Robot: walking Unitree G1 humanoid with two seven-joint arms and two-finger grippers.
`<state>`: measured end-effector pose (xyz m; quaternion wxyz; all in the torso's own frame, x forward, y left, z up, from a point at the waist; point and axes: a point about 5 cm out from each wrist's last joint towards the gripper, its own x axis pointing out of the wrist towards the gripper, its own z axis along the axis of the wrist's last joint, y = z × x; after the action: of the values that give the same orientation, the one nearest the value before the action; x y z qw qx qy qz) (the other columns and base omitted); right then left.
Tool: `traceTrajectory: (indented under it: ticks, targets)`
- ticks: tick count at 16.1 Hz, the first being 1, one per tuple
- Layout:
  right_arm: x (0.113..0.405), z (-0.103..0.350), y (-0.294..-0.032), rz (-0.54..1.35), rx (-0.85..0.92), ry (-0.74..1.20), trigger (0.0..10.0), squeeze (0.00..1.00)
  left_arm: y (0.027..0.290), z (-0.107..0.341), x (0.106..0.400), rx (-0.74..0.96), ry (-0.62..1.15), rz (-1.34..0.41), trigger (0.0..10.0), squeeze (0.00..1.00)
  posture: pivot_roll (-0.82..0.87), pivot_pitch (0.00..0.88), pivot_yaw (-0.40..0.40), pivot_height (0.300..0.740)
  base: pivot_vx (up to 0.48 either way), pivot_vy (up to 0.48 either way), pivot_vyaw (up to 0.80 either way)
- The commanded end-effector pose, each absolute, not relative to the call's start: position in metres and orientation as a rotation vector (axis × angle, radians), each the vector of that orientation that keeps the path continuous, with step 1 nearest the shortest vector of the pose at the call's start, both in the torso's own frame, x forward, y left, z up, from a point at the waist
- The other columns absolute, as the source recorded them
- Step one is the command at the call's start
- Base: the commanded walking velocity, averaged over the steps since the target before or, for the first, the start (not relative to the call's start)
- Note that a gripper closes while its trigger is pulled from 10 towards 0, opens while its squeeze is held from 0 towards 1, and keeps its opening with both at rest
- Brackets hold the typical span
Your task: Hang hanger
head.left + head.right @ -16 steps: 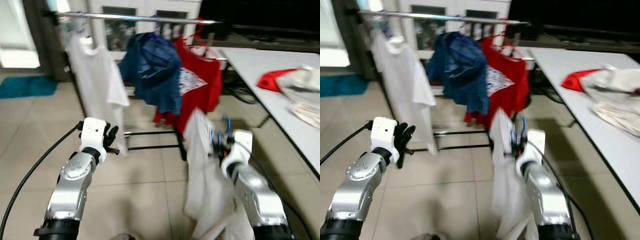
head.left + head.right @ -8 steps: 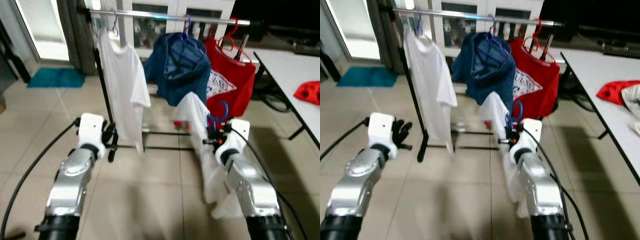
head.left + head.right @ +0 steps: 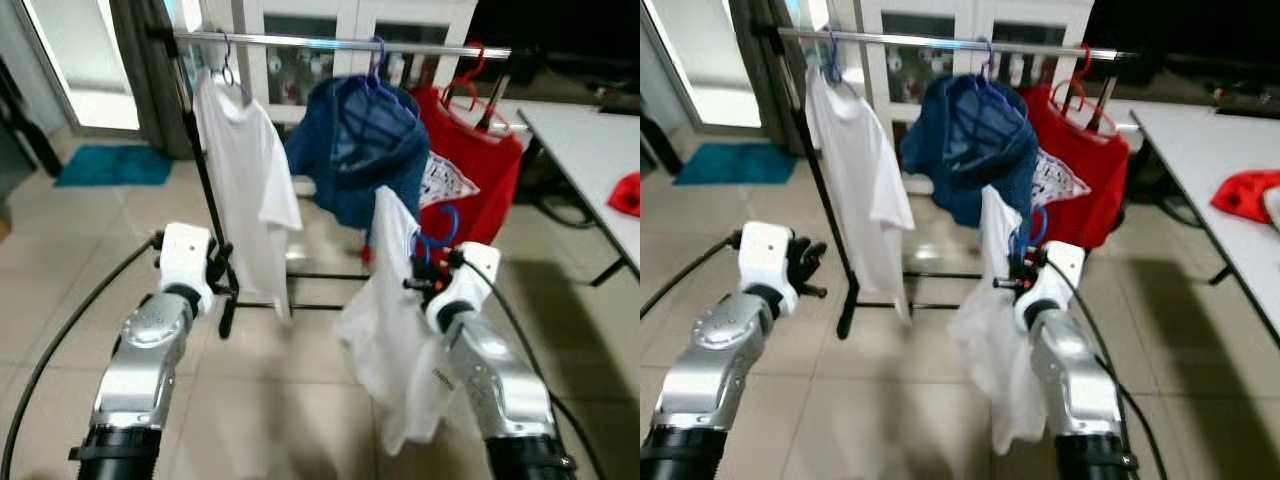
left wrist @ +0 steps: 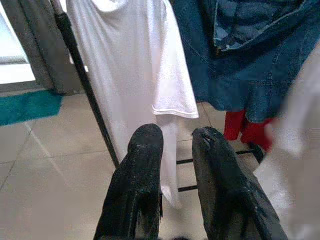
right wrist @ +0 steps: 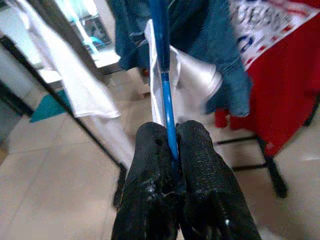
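My right gripper point(image 3: 428, 277) is shut on a blue hanger point(image 5: 165, 97) whose hook point(image 3: 443, 222) curls just above it. A white garment point(image 3: 392, 318) hangs from that hanger and trails down to the left of my right forearm. Ahead stands a clothes rack with a silver rail point(image 3: 300, 40). On the rail hang a white T-shirt point(image 3: 248, 190), a blue denim jacket point(image 3: 360, 150) and a red shirt point(image 3: 485, 185). The held hanger is well below the rail, in front of the jacket. My left gripper point(image 4: 177, 136) is raised near the T-shirt, open by a narrow gap and holding nothing.
The rack's dark post point(image 3: 205, 180) and floor bar point(image 3: 320, 277) stand just beyond my grippers. A white table point(image 3: 590, 130) with a red cloth point(image 3: 628, 192) runs along the right. A teal mat point(image 3: 115, 165) lies at the far left on the tiled floor.
The whole view has shifted, so the camera has moved and the rack is now more centred. The white garment has swung out to the left under my right gripper, which still grips the hanger.
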<state>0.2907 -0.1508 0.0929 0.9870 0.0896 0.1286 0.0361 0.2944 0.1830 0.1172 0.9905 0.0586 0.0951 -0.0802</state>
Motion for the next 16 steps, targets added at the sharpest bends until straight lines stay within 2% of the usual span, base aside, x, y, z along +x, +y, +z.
traceTrajectory:
  ticks: [1, 5, 14, 16]
  targets:
    - [0.29, 0.099, -0.159, 0.04, 0.165, 0.233, 10.0, 0.0, 0.173, 0.117, 0.294, 0.096, 0.19, -0.207, 10.0, 0.0, -0.05, 0.03, -0.01, 0.74, 0.0, 0.0, 0.0]
    - [0.29, 0.103, -0.159, 0.059, 0.161, 0.202, 10.0, 0.0, 0.167, 0.123, 0.297, 0.061, 0.151, -0.225, 10.0, 0.0, -0.04, 0.037, -0.003, 0.74, 0.261, 0.0, 0.0]
    - [0.292, 0.099, -0.152, 0.088, 0.142, 0.211, 10.0, 0.0, 0.171, 0.12, 0.291, 0.103, 0.174, -0.239, 10.0, 0.0, -0.03, 0.04, -0.011, 0.74, 0.363, 0.0, 0.0]
    - [0.292, 0.101, -0.145, 0.127, 0.081, 0.211, 10.0, 0.0, 0.176, 0.118, 0.289, 0.116, 0.181, -0.239, 10.0, 0.0, -0.03, 0.041, -0.017, 0.74, 0.375, 0.0, 0.0]
